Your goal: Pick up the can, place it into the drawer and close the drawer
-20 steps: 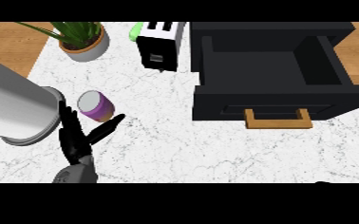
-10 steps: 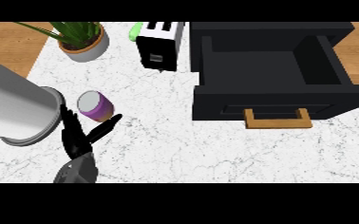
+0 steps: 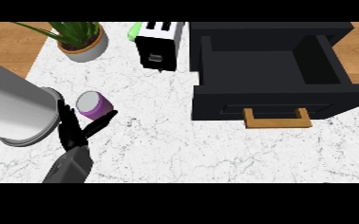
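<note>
So we're sitting at the pick-up step. The left hand [image 3: 76, 132] is spreading wide, fingers straight, holding nothing, with the can [image 3: 94, 105] sitting upright just ahead of it in the gap between thumb and fingers (touching or not, I can't tell). Next it's going to need to curl around the can, then lift it. The drawer [image 3: 270, 71] is waiting pulled out, far off to the hand's right.

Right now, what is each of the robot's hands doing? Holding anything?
Left hand: open, fingers spread just below the purple can, not gripping it.
Right hand: not in view.
</note>
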You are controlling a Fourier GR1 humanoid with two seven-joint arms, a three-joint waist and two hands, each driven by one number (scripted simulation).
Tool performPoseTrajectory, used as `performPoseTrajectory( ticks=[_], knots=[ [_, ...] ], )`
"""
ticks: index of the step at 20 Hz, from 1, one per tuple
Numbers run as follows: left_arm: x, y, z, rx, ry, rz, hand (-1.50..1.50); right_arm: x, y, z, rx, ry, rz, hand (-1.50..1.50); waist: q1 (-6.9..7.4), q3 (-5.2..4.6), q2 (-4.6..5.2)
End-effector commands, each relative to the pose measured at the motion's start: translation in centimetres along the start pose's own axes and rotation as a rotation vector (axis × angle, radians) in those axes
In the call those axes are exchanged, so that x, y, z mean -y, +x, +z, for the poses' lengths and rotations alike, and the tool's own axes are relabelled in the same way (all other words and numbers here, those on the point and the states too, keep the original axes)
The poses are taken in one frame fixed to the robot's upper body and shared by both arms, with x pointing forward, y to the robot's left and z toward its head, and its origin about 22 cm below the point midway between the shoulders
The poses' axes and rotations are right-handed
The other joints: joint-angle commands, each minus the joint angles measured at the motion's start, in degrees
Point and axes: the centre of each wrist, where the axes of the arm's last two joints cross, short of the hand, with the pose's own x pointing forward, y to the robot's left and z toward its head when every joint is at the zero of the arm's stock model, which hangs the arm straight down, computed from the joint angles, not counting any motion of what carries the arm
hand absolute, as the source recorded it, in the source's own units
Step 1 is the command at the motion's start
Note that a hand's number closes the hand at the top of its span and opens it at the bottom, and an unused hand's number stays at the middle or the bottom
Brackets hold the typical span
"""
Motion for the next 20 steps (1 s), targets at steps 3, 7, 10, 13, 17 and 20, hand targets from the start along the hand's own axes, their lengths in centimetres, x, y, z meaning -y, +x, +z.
performPoseTrajectory(
  ticks=[3, 7, 10, 13, 17, 20],
  knots=[
    [0.7, 0.8, -1.4, 0.0, -0.097, 0.027, -1.5, -0.3, 0.9, 0.1, 0.013, -0.011, 0.002, -1.5, -0.27, -0.02, 0.03],
    [0.4, 1.4, -2.5, 0.009, -0.127, 0.026, -1.5, -0.5, -0.7, 0.6, 0.024, -0.028, -0.007, -1.5, -0.57, -0.04, 0.18],
    [2.3, 1.1, -1.6, 0.003, -0.179, 0.078, 1.5, -0.2, -1.4, -0.5, 0.026, -0.01, -0.014, -1.5, -0.76, -0.07, 0.35],
    [2.9, 2.0, -2.2, 0.036, -0.213, 0.101, 1.5, 0.1, 1.0, -0.5, 0.048, -0.017, 0.014, -1.5, -0.41, -0.03, 0.13],
    [2.3, 1.8, -2.4, 0.07, -0.227, 0.12, 1.5, 0.2, 0.9, -1.0, 0.034, -0.02, 0.023, -1.5, -0.84, -0.08, 0.35],
    [3.1, 2.5, -2.6, 0.108, -0.254, 0.125, 1.5, -0.4, 0.4, -1.9, 0.039, -0.012, 0.019, -1.5, -0.44, -0.05, 0.24]
  ],
)
